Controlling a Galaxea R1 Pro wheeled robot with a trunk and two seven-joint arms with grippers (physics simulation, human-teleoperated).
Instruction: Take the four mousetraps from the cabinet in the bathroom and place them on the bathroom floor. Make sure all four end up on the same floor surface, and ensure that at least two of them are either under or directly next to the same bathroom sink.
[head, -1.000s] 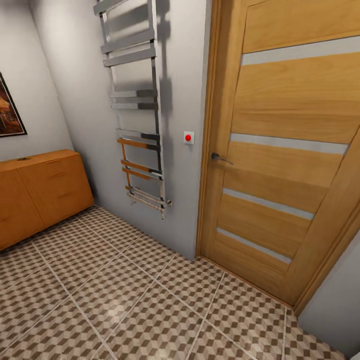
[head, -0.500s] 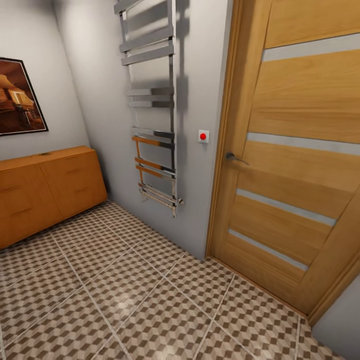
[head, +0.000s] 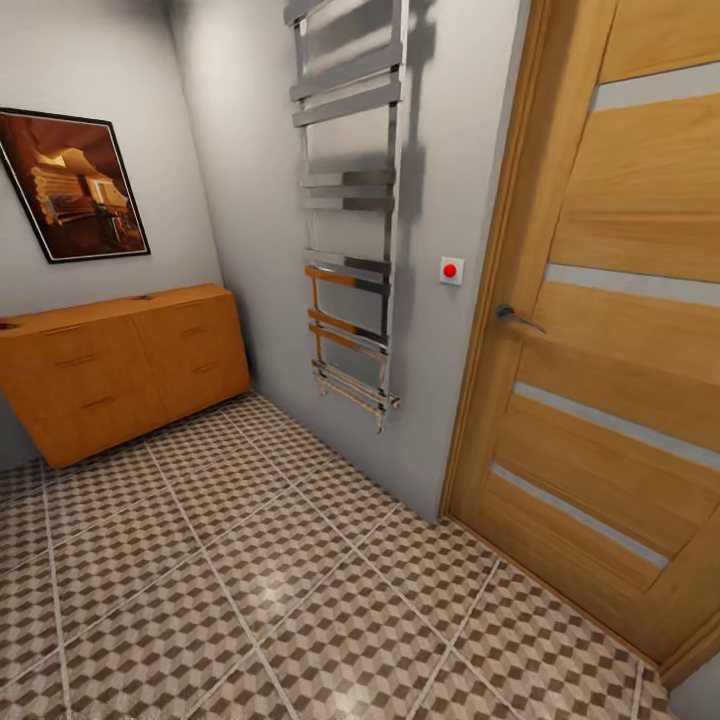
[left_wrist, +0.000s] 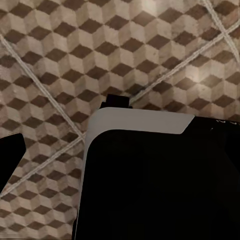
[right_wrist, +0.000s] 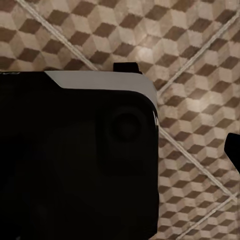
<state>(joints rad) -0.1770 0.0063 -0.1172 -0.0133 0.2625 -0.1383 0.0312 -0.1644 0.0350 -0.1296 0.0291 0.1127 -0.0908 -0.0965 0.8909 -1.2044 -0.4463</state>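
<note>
The orange-brown cabinet (head: 120, 370) stands against the left wall in the head view, its drawer fronts shut. Two tiny dark marks lie on its top (head: 143, 296), likely mousetraps. The cube-patterned bathroom floor (head: 250, 580) spreads in front of it and lies below in the left wrist view (left_wrist: 75, 60) and the right wrist view (right_wrist: 190, 60). The sink is out of view. A dark tip at the edge of each wrist view (left_wrist: 10, 157) (right_wrist: 233, 150) may be a finger; whether either gripper is open is unclear.
A chrome towel rail (head: 350, 250) hangs on the grey wall ahead. A wooden door (head: 620, 330) with a lever handle (head: 520, 317) is shut at the right, beside a red button (head: 451, 270). A framed picture (head: 75, 185) hangs above the cabinet. My black body (left_wrist: 160, 180) blocks much of both wrist views.
The head camera has turned left: the cabinet, towel rail and door all sit further right in the picture, and the framed picture has come fully into view.
</note>
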